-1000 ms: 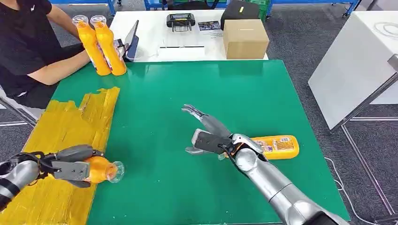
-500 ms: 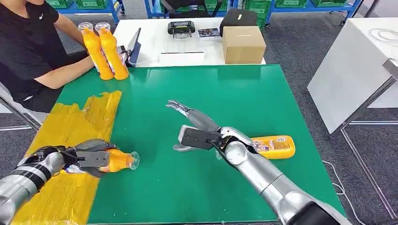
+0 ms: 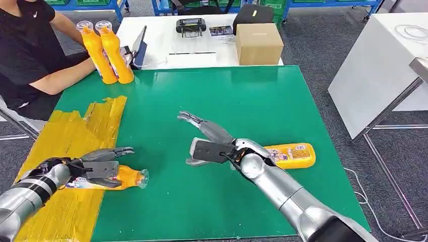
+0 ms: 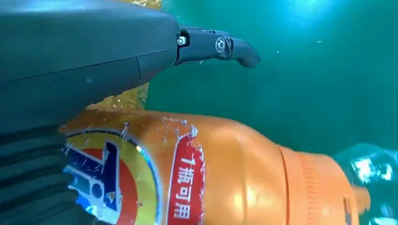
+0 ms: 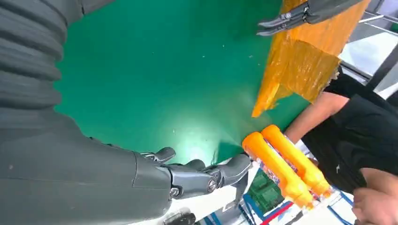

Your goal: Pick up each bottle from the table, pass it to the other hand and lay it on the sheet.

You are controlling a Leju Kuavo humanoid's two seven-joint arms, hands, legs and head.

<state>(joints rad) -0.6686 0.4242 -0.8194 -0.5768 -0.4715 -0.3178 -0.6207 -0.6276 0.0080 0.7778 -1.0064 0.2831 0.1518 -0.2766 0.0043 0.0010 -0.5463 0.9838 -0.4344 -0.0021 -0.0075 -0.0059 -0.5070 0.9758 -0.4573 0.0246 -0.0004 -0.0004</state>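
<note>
We judge that we are at the lay-down step: our left hand [image 3: 98, 169] has opened and let go of an orange bottle [image 3: 123, 177], which lies on its side at the inner edge of the yellow sheet [image 3: 75, 136], its clear cap reaching out over the green table [image 3: 262, 101]. The bottle's weight already rests on the surface. The next move calls for lifting away without rolling the bottle off the sheet.

Our right hand [image 3: 209, 146] hovers over the middle of the table with fingers spread, holding nothing. Just behind its forearm lies a second orange bottle [image 3: 292, 155] on its side, likely the next to fetch.

The bottle is smooth, glossy plastic with a rounded shoulder, ribbed neck and a printed red, blue and yellow label. The sheet looks like crinkled, shiny film with uneven edges; the table mat is flat and matte. At the far corner a person [image 3: 30, 55] sits beside 2 upright orange bottles [image 3: 106, 53].
</note>
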